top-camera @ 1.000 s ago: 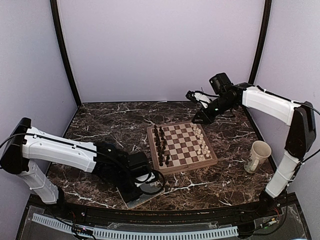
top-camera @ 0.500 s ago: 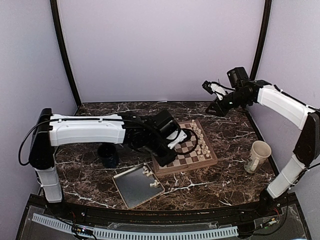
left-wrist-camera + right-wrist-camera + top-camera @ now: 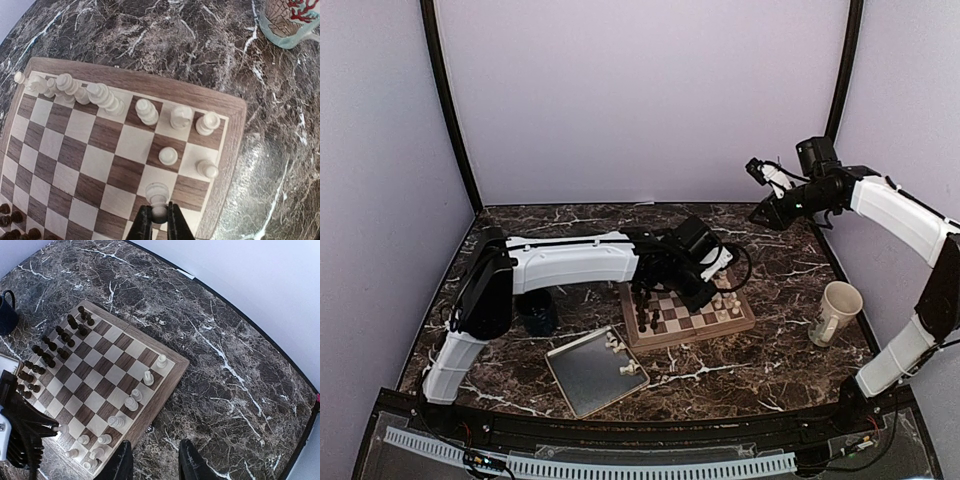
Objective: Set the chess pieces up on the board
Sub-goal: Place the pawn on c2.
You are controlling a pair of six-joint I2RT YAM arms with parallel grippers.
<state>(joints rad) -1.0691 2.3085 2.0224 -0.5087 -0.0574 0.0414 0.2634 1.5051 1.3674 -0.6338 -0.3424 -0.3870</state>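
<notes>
The board (image 3: 692,336) lies mid-table. Cream-white chess pieces (image 3: 725,298) stand along its right side and dark pieces (image 3: 644,308) along its left. My left gripper (image 3: 712,287) reaches over the board's right part. In the left wrist view it (image 3: 159,220) is shut on the head of a white pawn (image 3: 157,192), base down over a light square beside two other pawns (image 3: 168,156). I cannot tell whether it touches the square. My right gripper (image 3: 761,214) hangs high beyond the board's far right corner, open and empty (image 3: 156,466).
A grey metal tray (image 3: 582,378) with a few white pieces (image 3: 628,368) lies left of the board's near corner. A cream mug (image 3: 836,312) stands to the right and a dark blue cup (image 3: 535,312) to the left.
My left arm swung from the tray across to the board's right side with the pawn. My right arm drew back, up and to the right, away from the board.
</notes>
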